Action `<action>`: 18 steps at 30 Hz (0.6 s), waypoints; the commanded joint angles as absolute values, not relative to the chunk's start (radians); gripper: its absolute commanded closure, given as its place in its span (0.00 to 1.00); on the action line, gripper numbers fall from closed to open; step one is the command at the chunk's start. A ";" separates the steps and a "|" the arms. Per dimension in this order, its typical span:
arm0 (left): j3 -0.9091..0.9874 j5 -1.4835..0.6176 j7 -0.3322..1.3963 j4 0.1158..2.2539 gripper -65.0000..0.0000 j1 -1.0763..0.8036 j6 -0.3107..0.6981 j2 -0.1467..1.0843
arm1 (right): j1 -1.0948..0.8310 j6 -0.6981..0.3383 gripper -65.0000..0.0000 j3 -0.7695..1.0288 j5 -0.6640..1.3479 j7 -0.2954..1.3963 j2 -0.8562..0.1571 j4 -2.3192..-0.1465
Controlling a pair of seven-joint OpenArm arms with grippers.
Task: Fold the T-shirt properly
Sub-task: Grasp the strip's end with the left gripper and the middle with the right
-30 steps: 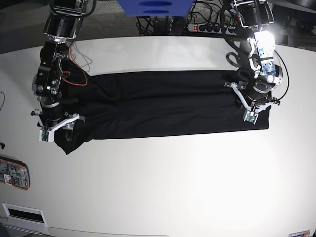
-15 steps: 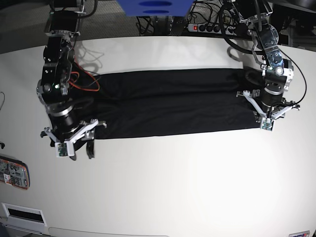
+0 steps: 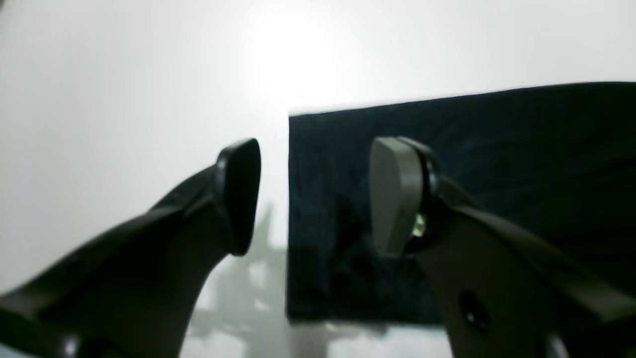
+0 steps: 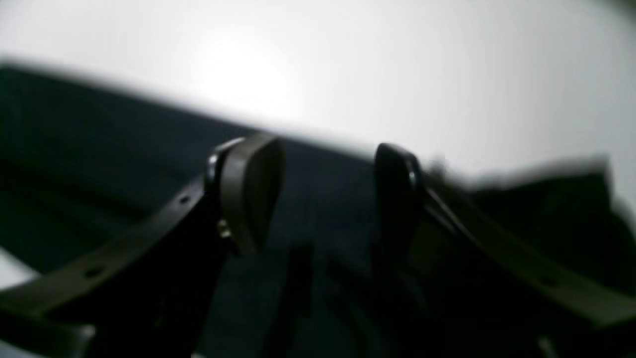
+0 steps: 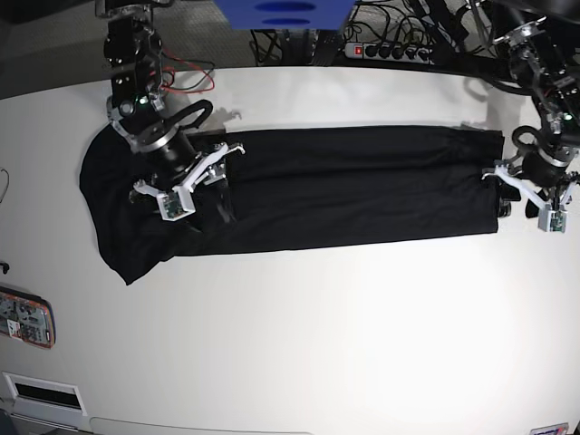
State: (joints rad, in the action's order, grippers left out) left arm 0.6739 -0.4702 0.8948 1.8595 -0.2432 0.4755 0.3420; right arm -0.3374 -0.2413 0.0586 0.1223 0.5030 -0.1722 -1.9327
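T-shirt (image 5: 335,186) lies as a long folded band across the white table (image 5: 299,344); left gripper (image 3: 313,199) released, straddling its end edge; right gripper (image 4: 328,199) released, empty, above the cloth

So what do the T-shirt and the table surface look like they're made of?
T-shirt: soft knit cloth, likely cotton, matte black; it lies limp with shallow creases and gives no shine.
Table: smooth white hard surface, possibly laminate, slightly glossy; the wrist views show bright glare on it.
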 commanded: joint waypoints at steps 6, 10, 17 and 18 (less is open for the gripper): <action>0.673 -0.705 0.875 1.549 0.48 -0.228 0.478 0.513 | -0.360 -0.242 0.51 -0.013 0.134 0.458 -0.174 -1.963; 0.671 -0.771 0.869 1.403 0.48 -0.226 0.584 0.550 | -0.361 -0.242 0.51 -0.056 0.134 0.458 -0.174 -1.965; 0.670 -0.769 0.869 1.273 0.48 -0.194 0.698 0.545 | -0.361 -0.242 0.51 -0.058 0.134 0.458 -0.174 -1.963; 0.670 -0.769 0.869 1.254 0.48 -0.193 0.698 0.545 | -0.361 -0.242 0.51 -0.056 0.134 0.458 -0.174 -1.963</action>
